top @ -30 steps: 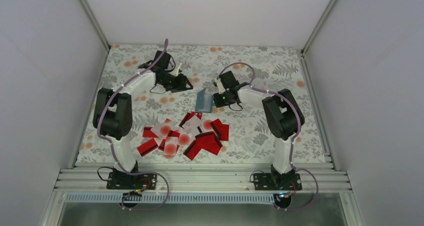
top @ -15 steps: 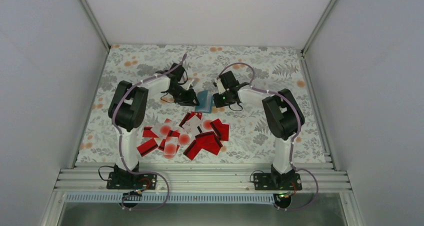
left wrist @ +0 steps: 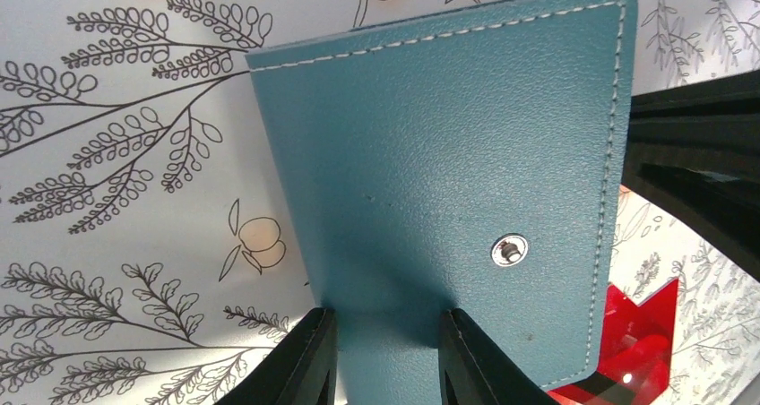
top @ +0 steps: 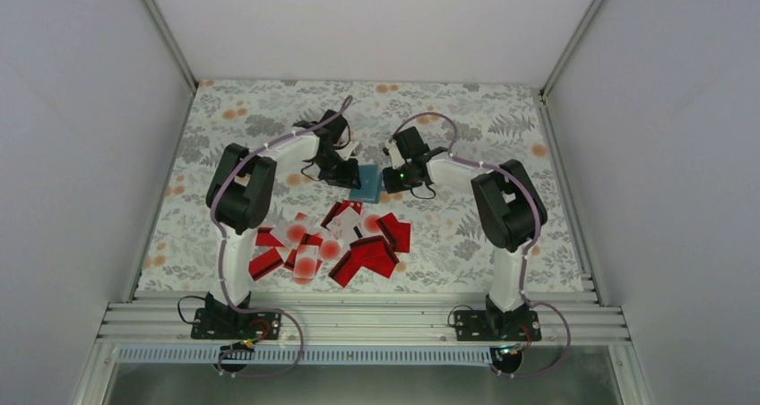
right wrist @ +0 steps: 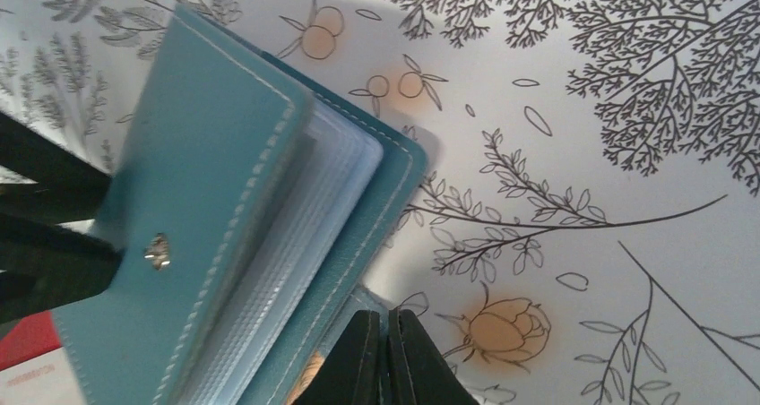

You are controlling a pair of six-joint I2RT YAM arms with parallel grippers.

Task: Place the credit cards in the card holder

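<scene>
Stitching (left wrist: 430, 39) in pale thread runs just inside the edge of the card holder (top: 366, 186), a small teal rectangle with rounded corners and a fine pebbled grain like leather. A round metal snap (left wrist: 509, 250) sits near one long edge of the upper cover. The holder is open: that cover lifts away from the lower one, and between them fans a stack of clear, glossy plastic sleeves (right wrist: 296, 244), paler blue where they overlap. It is at the middle of the flowered tablecloth (top: 448, 244), between the two claws and beyond the credit cards (top: 332, 244), a loose heap of flat red and white rectangles nearer the arm bases. The right gripper (right wrist: 385, 351) is closed flat, fingers together, nipping the small strap that sticks out past the edge of the lower cover. The left gripper (left wrist: 385, 360) stands narrowly parted at the upper cover's near edge, teal showing in the gap; whether it clamps the cover I cannot tell.
</scene>
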